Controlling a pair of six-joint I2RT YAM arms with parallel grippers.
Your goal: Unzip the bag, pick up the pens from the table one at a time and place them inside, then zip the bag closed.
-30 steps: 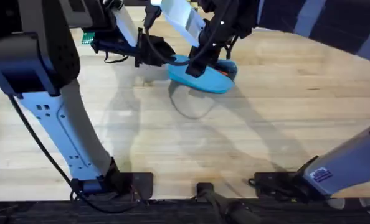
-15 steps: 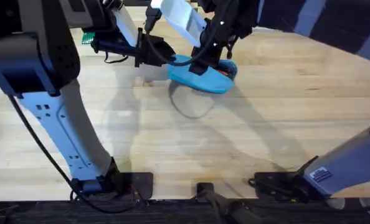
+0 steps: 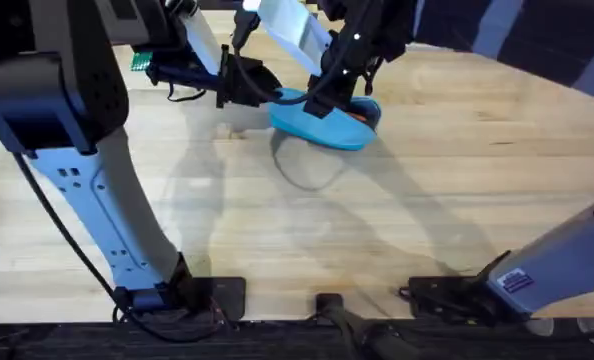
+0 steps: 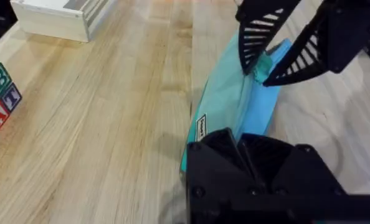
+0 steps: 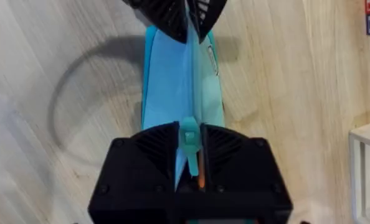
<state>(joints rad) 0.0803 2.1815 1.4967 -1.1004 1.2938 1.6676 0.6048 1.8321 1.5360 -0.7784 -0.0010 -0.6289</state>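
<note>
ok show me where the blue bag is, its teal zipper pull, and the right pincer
bag [image 5: 169, 81], right wrist view, on its blue fabric side.
zipper pull [image 5: 190, 138], right wrist view, on the teal tab.
right pincer [image 4: 261, 67], left wrist view, between its fingertips, closing on the zipper pull.

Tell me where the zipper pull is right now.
The teal zipper pull sits at one end of the light blue bag, between the right gripper's closing fingers; the left gripper clamps the bag's opposite end.
</note>
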